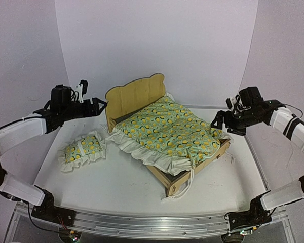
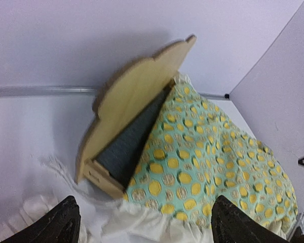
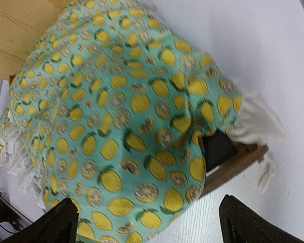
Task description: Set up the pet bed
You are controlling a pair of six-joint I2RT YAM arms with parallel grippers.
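Evidently past the covering step and short of the pillow step. Finds the pet bed (image 1: 175, 183) at mid-bench, set diagonally, with its bear-eared headboard (image 1: 134, 96) toward the back wall on the left arm's side. Shows it already draped with the lemon-print quilt (image 1: 167, 129), which is rumpled and spills a white ruffle over the near-left rail onto the bench (image 1: 116, 195). Leaves a strip of dark grey base panel (image 2: 126, 149) bare just under the headboard in the left wrist view, and a dark corner uncovered at the foot in the right wrist view. Puts the matching ruffled pillow (image 1: 83, 149) flat on the bench, left of the bed, near the hanging ruffle but off the frame.

Probably calls next for bringing the end effectors to the bed's headboard and foot corner, and only later for fetching that pillow: lower the left end effector (image 1: 100, 106), pinch the soft pad by its middle or frill, lift clear of the side rail, and set down on the bare grey strip against the headboard. May also call for a tug at the foot to square the quilt, though that looks optional.

Poses the left arm raised and reaching inward, wrist roughly level, hovering just left of the headboard, with fingers (image 2: 61, 223) spread wide and gripping nothing. Poses the right end effector (image 1: 219, 121) likewise: raised beside the bed's far-right edge, angled down at the quilt, splayed, empty, touching nothing.
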